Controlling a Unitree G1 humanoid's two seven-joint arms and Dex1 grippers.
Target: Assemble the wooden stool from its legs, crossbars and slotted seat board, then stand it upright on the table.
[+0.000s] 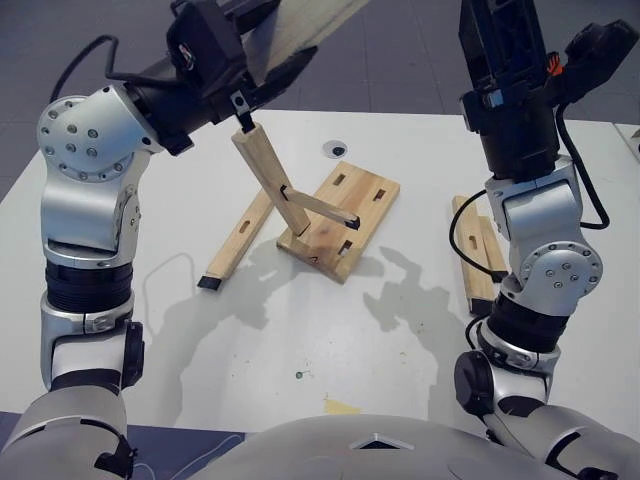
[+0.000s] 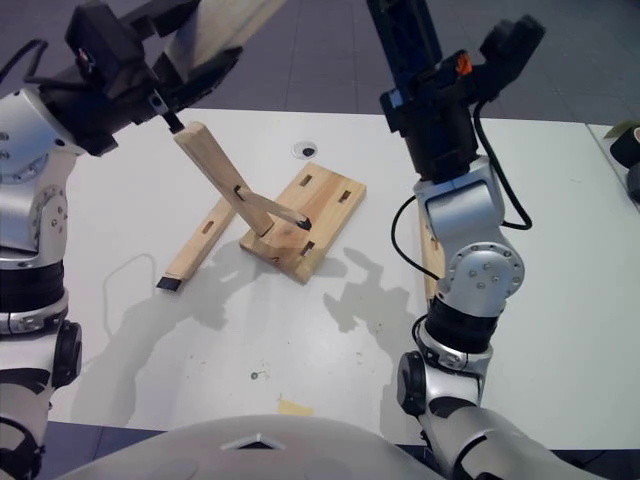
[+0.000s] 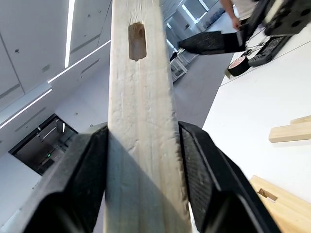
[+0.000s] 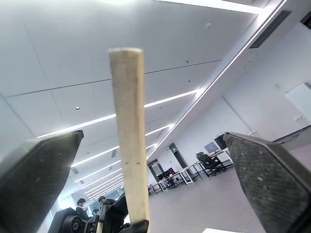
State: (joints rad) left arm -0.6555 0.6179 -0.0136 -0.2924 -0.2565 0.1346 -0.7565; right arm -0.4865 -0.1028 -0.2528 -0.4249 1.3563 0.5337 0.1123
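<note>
Left pincer point(image 3: 144, 130) pinches the leg point(image 3: 138, 87) — right pincer point(image 4: 153, 136) seemingly spread around a crossbar point(image 4: 127, 121).

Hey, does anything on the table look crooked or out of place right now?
Yes: the pale wooden leg plugged into the slotted wooden seat board leans steeply instead of standing square.

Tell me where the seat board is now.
Head views: seat board flat at the centre of the table, a tilted leg standing in its near-left corner, a loose leg just left.
</note>
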